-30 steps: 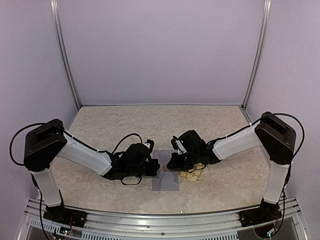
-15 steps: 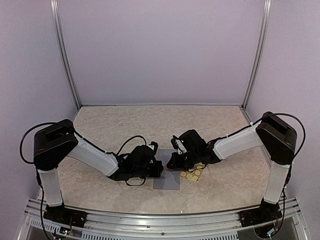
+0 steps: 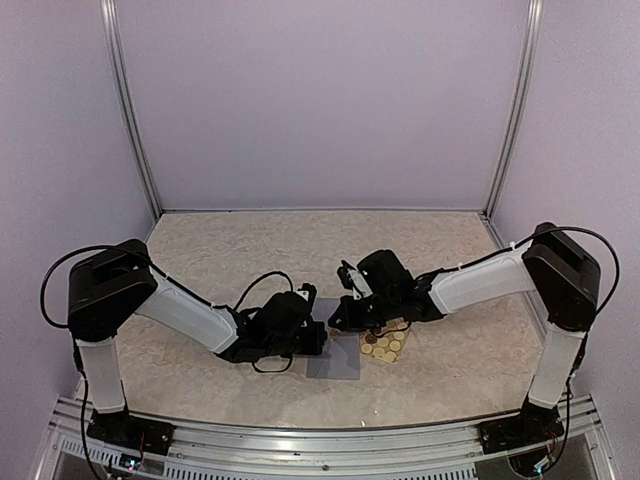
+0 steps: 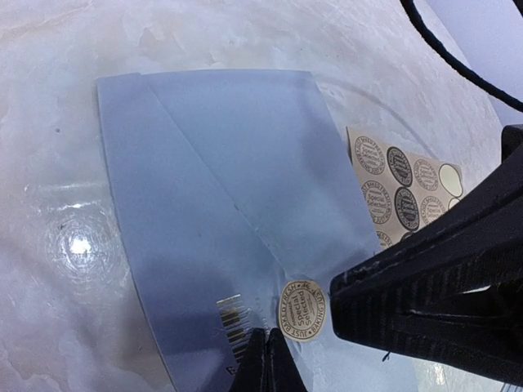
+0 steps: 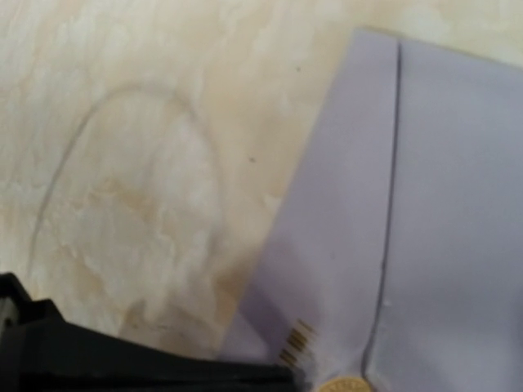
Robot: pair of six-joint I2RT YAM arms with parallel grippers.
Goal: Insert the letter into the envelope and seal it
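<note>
The grey-lavender envelope lies flat on the table with its flap folded down; it also shows in the left wrist view and the right wrist view. A round tan sticker sits on the flap's tip. My left gripper is shut, its tips resting on the envelope beside the sticker and a small barcode. My right gripper is a black wedge just right of the sticker, its fingers together. No letter shows.
A tan sheet of round stickers lies right of the envelope, partly under my right arm; it also shows in the left wrist view. The table top is beige and marbled. Purple walls enclose it.
My left gripper lowered onto the envelope's near-left part. My right gripper rose a little, off the flap tip. The envelope stayed put.
</note>
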